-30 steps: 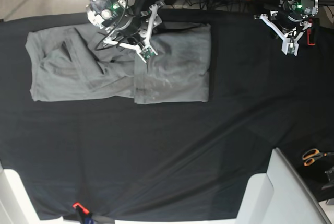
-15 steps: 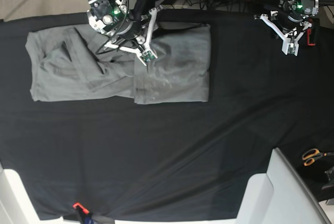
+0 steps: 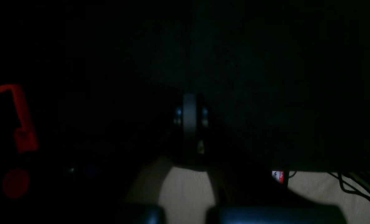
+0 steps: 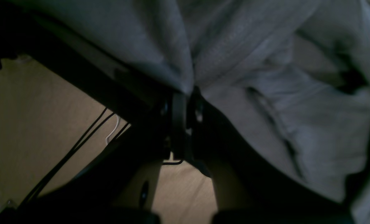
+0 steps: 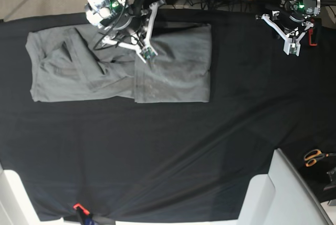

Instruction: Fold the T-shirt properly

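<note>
Black cloth is covering the tabletop [image 5: 173, 157] across the whole near stretch of the base view, with a red-tipped clamp [image 5: 79, 207] sitting at the near edge and orange-handled scissors [image 5: 314, 157] lying off to one side beyond a pale panel. Farther back, the T-shirt [image 5: 105, 73] is lying flat on the cloth, partly folded: one squared section is overlapping the wider, wrinkled part beside it, and its far hem is running close to the tabletop's far edge.

At that far edge the right end effector [image 5: 118, 41] is reaching down onto the grey fabric. Through the right wrist camera its jaws are pinched together on a gathered ridge of the T-shirt [image 4: 234, 62], the cloth bunching upward from the right end effector [image 4: 188, 93] while loose folds are spreading away to the side.

Well apart, over bare black cloth near the far corner, the left end effector [image 5: 291, 46] is hanging clenched on nothing; its wrist view is very dark, showing the closed left end effector [image 3: 189, 115] and a red clamp [image 3: 20, 118] beside it.
</note>
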Robot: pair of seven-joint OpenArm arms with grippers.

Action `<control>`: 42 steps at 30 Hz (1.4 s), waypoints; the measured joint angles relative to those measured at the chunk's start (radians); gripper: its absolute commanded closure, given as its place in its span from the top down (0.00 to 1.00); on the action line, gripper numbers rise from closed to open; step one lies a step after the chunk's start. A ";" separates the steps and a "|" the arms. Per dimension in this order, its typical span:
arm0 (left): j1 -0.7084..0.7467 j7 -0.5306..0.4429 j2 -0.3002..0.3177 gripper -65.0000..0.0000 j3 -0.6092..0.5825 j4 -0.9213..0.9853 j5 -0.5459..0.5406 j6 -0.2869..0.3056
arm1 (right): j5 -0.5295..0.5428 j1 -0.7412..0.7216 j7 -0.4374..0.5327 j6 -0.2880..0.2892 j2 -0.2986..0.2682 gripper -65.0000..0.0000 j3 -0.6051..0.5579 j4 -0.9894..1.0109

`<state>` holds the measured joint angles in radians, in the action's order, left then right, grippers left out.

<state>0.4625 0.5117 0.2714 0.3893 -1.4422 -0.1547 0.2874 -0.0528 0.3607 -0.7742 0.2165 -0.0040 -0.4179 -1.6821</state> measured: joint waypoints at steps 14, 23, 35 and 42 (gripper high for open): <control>0.000 0.000 0.000 0.00 0.000 0.000 0.000 0.000 | 0.001 0.028 -0.008 -0.095 -0.042 0.01 0.000 -0.007; 0.000 0.000 0.000 0.00 0.000 0.000 0.000 0.000 | 0.002 0.036 -0.005 -0.093 -0.032 0.05 0.000 -0.007; 0.000 0.000 0.000 0.00 0.000 0.000 0.001 0.000 | 0.003 0.053 -0.068 -0.339 -0.039 0.57 0.002 -0.173; 0.000 0.000 0.000 0.00 0.000 0.000 0.000 0.000 | 0.011 -0.028 -0.068 -0.280 -0.043 0.57 -0.001 -0.229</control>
<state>0.4629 0.5117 0.2714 0.3893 -1.4422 -0.1543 0.2874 -0.0418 0.3325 -0.8425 -0.0631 -0.0467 -0.4191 -1.9114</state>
